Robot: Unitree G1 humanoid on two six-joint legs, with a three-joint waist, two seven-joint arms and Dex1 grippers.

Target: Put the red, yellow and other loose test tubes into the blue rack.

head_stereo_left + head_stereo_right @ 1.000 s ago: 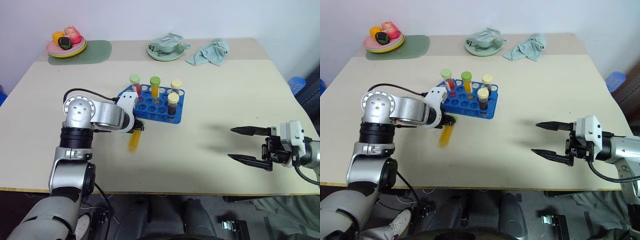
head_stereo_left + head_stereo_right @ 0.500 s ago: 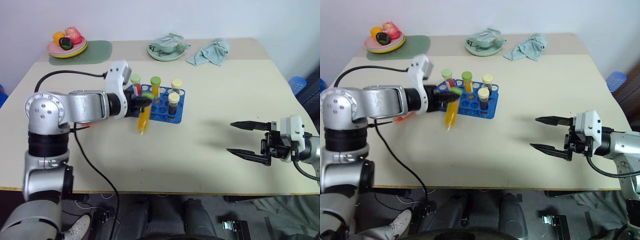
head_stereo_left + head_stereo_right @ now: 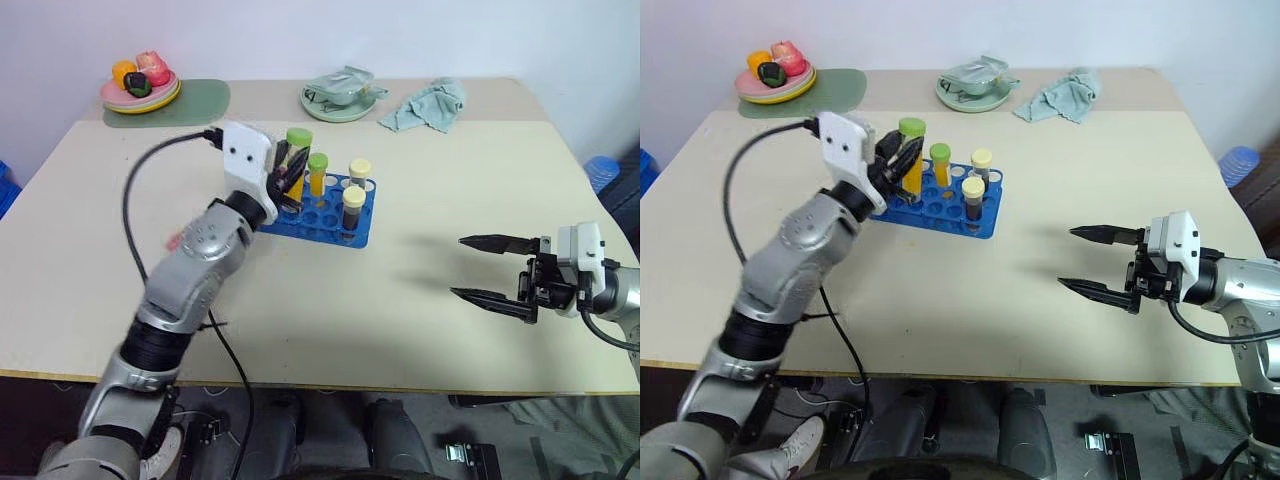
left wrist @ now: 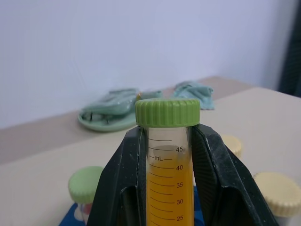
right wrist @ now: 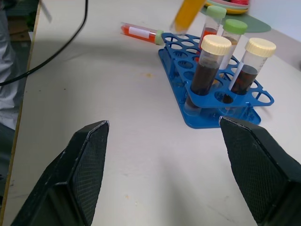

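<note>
The yellow test tube (image 4: 170, 188), capped in green, stands upright between the jaws of the left gripper (image 3: 287, 178), which are closed tight on it just under the cap, one black finger (image 4: 120, 183) pressing each side. It is held in the air above the blue rack (image 3: 325, 208), over the rack's end nearer the left arm. Below and just beyond those jaws the rack holds four tubes: a red test tube (image 5: 210, 26) with a green cap, a second yellow-filled tube (image 3: 317, 176) with a green cap, and two dark tubes (image 5: 207, 63) with cream caps, all upright in their holes. A loose red test tube (image 5: 140, 32) lies flat on the table (image 3: 420, 180), near the rack on the left arm's side and well apart from both pairs of jaws. The right gripper (image 3: 492, 271) hovers over bare table, its jaws spread as wide as they go and holding nothing, pointing toward the rack with a clear stretch of table between. Far beyond the left jaws, at the table's back edge, sit a green dish (image 3: 341, 101) with a crumpled cloth in it and a loose green cloth (image 3: 428, 104) beside it.
</note>
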